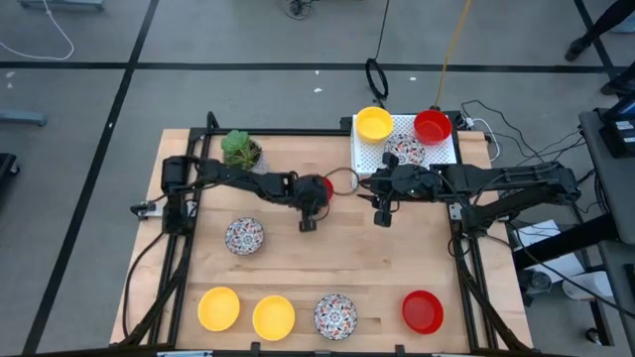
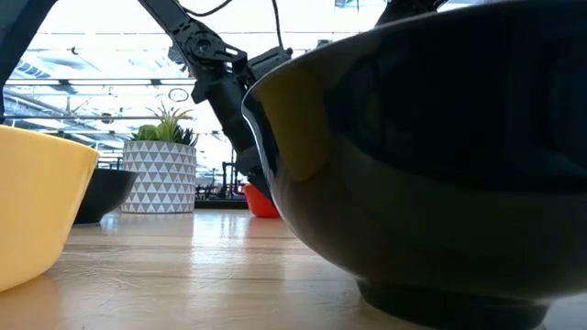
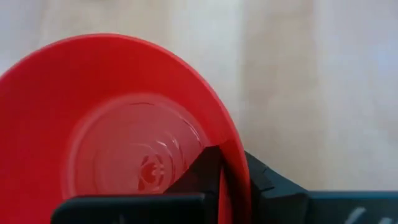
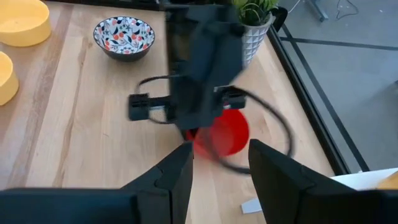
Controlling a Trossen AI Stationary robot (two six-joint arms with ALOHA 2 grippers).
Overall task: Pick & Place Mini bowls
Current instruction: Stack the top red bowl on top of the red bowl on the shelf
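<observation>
My left gripper [image 1: 314, 195] is over the table's middle, shut on a glossy red mini bowl [image 1: 322, 185], which fills the left wrist view [image 3: 118, 124]. My right gripper [image 1: 382, 208] hangs open just right of it and touches nothing; its wrist view shows the red bowl [image 4: 225, 132] ahead of its fingers. A white perforated tray [image 1: 442, 154] at the far right holds a yellow [image 1: 374, 123], a red [image 1: 432, 126] and a patterned bowl [image 1: 405, 151]. On the wood rest one patterned bowl [image 1: 244, 235] and, along the near edge, two yellow [image 1: 218, 307] [image 1: 273, 316], a patterned [image 1: 335, 314] and a red bowl [image 1: 423, 310]. My left gripper has the red bowl by its rim [image 3: 239, 163], one finger inside the bowl [image 3: 202, 171] and one outside [image 3: 267, 183]. The fingers come from above, pointing down. The bowl's opening faces up toward the wrist. I cannot tell whether it is clear of the table.
A white pot with a green plant [image 1: 241, 149] stands at the far left of the table. A dark cable loop [image 4: 273, 124] lies by the red bowl. In the low view a large dark bowl [image 2: 431, 165] blocks the right half. Bare wood lies between the grippers and the near row.
</observation>
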